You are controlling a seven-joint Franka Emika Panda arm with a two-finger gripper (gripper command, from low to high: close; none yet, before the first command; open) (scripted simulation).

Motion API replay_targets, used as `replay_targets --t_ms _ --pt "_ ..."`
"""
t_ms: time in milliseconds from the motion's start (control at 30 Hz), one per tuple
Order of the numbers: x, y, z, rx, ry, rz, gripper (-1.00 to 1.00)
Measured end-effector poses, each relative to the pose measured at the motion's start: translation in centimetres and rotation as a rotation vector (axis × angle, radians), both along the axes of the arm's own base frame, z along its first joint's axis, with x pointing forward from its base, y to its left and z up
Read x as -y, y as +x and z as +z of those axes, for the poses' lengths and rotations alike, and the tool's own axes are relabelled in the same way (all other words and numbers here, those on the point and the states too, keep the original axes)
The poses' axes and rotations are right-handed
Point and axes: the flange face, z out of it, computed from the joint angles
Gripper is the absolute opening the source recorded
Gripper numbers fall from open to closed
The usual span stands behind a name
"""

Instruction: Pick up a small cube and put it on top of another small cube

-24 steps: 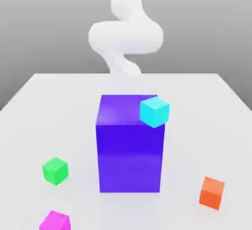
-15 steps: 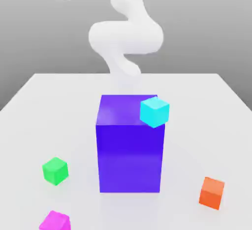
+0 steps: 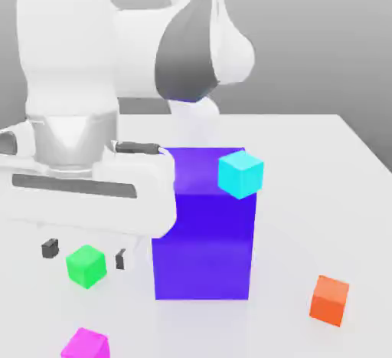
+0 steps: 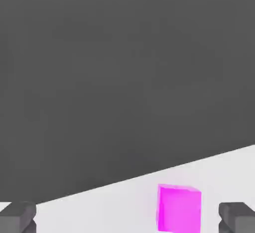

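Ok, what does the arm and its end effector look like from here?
The arm is glossy white with rounded, bulky links and a dark grey panel at one joint. The hand is a wide white block with a dark grey stripe along its front. The end effector has two small dark grey, squared fingers. No cables or markings show.

The tall block (image 3: 203,241) is standing mid-tabletop (image 3: 321,157) — one cube (image 3: 85,266) sitting at its left, the small cube (image 3: 85,344) nearer.

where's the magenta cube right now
The magenta cube sits on the white table at the bottom edge of the exterior view, on its left side, just below the green cube and apart from it.
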Motion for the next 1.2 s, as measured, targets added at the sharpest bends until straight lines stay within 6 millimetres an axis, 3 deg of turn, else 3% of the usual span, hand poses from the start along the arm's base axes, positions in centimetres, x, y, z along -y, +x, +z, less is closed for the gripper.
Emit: replay_targets --t_ms 167,300,333,567,733,900,1067,1133,1200 --pt "2.3 -1.5 -8.9 -0.119 0.003 -0.049 0.00" --pt "2.6 -1.8 -14.8 -0.136 0.002 -0.056 0.00" --pt "2.6 -1.8 -15.8 -0.137 0.003 -0.057 -1.00" --pt "2.6 -1.9 -15.8 -0.137 0.003 -0.057 -1.00" --pt "3.0 -2.5 -9.9 -0.138 0.000 -0.074 -1.00" --pt "6.0 -8.7 -6.7 -0.140 -0.018 -0.237 -1.00" --pt "8.2 -16.0 -5.0 -0.138 0.002 -0.429 -1.00" --pt "7.9 -18.6 -4.7 -0.136 0.020 -0.487 -1.00" --pt "7.4 -19.8 -5.3 -0.133 0.032 -0.513 -1.00"
